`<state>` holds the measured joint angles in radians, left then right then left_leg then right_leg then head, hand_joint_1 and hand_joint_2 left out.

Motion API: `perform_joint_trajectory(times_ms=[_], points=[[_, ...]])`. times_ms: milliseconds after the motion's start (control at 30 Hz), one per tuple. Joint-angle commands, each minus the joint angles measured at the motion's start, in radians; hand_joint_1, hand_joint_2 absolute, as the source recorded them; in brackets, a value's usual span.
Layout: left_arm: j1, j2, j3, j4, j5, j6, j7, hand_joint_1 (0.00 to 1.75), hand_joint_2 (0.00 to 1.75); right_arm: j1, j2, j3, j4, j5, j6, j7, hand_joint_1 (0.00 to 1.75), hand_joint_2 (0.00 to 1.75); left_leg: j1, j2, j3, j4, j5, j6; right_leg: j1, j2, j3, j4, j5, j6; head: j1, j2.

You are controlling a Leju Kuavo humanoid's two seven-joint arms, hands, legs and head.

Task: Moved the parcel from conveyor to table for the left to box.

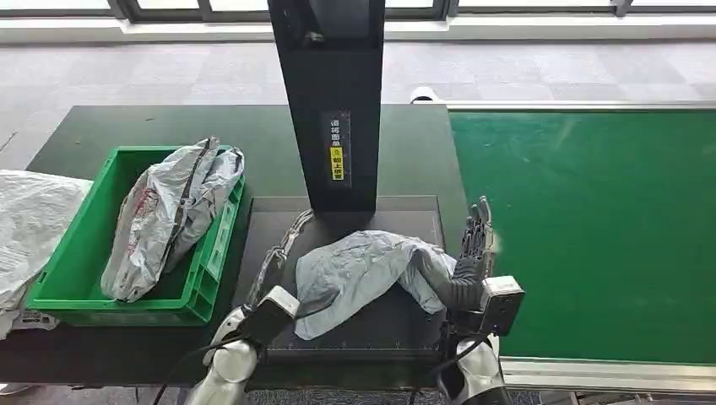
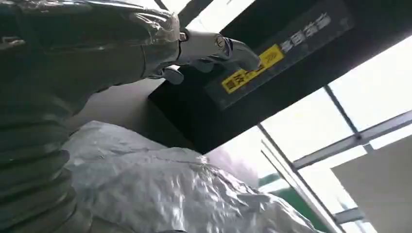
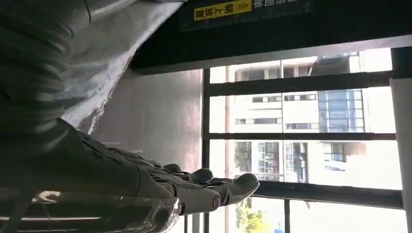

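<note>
With the grey parcel [image 1: 363,274] lying on the dark counter [image 1: 405,325] below the scanner post [image 1: 333,101], the right hand [image 1: 473,253] opens empty beside it; left hand [image 1: 274,261] spread alongside must grip it for the green box [image 1: 76,287].

From my head view, the black post [image 1: 332,101] runs off the top edge, its label [image 1: 337,145] too small to read. The grey parcel [image 1: 363,274] lies under my right hand's [image 1: 469,261] thumb. A white bag [image 1: 29,228] is cut by the left edge.
</note>
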<state>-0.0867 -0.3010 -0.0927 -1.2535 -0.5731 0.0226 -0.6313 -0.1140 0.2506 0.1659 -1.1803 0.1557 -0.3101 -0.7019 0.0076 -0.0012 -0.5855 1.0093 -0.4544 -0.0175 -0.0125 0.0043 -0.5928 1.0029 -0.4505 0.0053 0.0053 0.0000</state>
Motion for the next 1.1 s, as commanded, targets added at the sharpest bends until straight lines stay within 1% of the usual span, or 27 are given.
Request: perform_joint_trajectory(times_ms=[33,100,167,233,267,333,400,433,467,533,767,1100], points=[[-0.058,0.030,-0.038,0.196,-0.116,0.074,0.090,0.00,1.75,0.004,-0.018,-0.042,-0.026,0.014,-0.008,0.004,0.00,1.75,0.000,-0.003,0.003,-0.002,0.001,0.000,0.001,-0.003,0.004,-0.003,0.000,-0.001,0.000,0.000],[-0.057,0.035,-0.045,0.200,-0.140,0.074,0.105,0.00,1.75,0.003,-0.017,-0.043,-0.025,0.014,-0.006,0.004,0.00,1.75,0.000,-0.002,0.002,-0.002,0.001,0.000,0.001,-0.002,0.002,-0.002,0.000,0.000,0.000,0.000],[-0.058,0.040,-0.062,0.219,-0.207,0.089,0.149,0.00,1.75,-0.002,-0.014,-0.046,-0.017,0.019,-0.002,0.004,0.00,1.75,-0.001,-0.001,0.001,-0.001,0.000,0.000,0.000,-0.002,0.001,-0.001,0.000,0.000,0.000,0.000],[-0.059,0.038,-0.066,0.232,-0.224,0.097,0.160,0.00,1.75,-0.004,-0.013,-0.047,-0.016,0.019,-0.001,0.004,0.00,1.75,0.000,-0.002,0.003,-0.003,0.001,0.001,0.001,-0.002,0.004,-0.003,0.000,-0.001,0.000,0.000],[-0.062,0.039,-0.069,0.240,-0.243,0.106,0.172,0.05,1.75,-0.004,-0.013,-0.048,-0.016,0.020,-0.001,0.004,0.00,1.75,-0.001,-0.002,0.003,-0.003,0.001,0.000,0.001,-0.002,0.003,-0.002,0.000,0.000,0.000,0.000],[-0.066,0.039,-0.079,0.259,-0.274,0.111,0.190,0.07,1.75,-0.005,-0.012,-0.049,-0.015,0.021,0.000,0.004,0.00,1.75,-0.001,-0.002,0.003,-0.003,0.001,0.001,0.001,-0.002,0.004,-0.003,0.000,0.000,0.000,0.000],[-0.072,0.040,-0.090,0.283,-0.323,0.121,0.219,0.19,1.75,-0.006,-0.010,-0.052,-0.010,0.021,-0.001,0.004,0.00,1.75,-0.001,-0.001,0.002,-0.002,0.001,0.000,0.000,-0.001,0.002,-0.001,0.000,0.000,0.000,0.000],[-0.076,0.040,-0.096,0.295,-0.346,0.129,0.230,1.66,1.75,-0.006,-0.010,-0.053,-0.008,0.022,-0.001,0.004,0.00,1.75,-0.001,-0.001,0.002,-0.001,0.001,0.000,0.000,-0.002,0.002,-0.001,0.000,0.000,0.000,0.000],[-0.078,0.038,-0.097,0.302,-0.356,0.137,0.236,1.75,1.75,-0.007,-0.010,-0.053,-0.009,0.022,-0.002,0.004,0.00,1.75,-0.001,-0.002,0.003,-0.002,0.001,0.000,0.000,-0.002,0.003,-0.002,0.000,0.000,0.000,0.000],[-0.087,0.027,-0.088,0.318,-0.378,0.159,0.247,1.75,1.75,-0.005,-0.011,-0.054,-0.015,0.024,-0.003,0.004,0.00,1.75,-0.001,-0.001,0.002,-0.001,0.001,0.000,0.000,-0.002,0.002,-0.001,0.000,0.000,0.000,0.000],[-0.100,0.024,-0.087,0.331,-0.432,0.170,0.278,1.75,1.75,0.005,-0.012,-0.062,-0.033,0.025,-0.004,0.004,0.00,1.75,0.000,-0.001,0.002,-0.002,0.001,0.000,0.001,-0.002,0.004,-0.002,0.000,0.000,0.000,0.000],[-0.109,0.019,-0.079,0.351,-0.457,0.195,0.289,1.75,1.75,0.016,-0.014,-0.064,-0.060,0.027,-0.009,0.004,0.00,1.75,-0.001,-0.001,0.004,-0.003,0.000,0.000,0.000,-0.001,0.004,-0.002,0.000,0.000,0.000,0.000]])
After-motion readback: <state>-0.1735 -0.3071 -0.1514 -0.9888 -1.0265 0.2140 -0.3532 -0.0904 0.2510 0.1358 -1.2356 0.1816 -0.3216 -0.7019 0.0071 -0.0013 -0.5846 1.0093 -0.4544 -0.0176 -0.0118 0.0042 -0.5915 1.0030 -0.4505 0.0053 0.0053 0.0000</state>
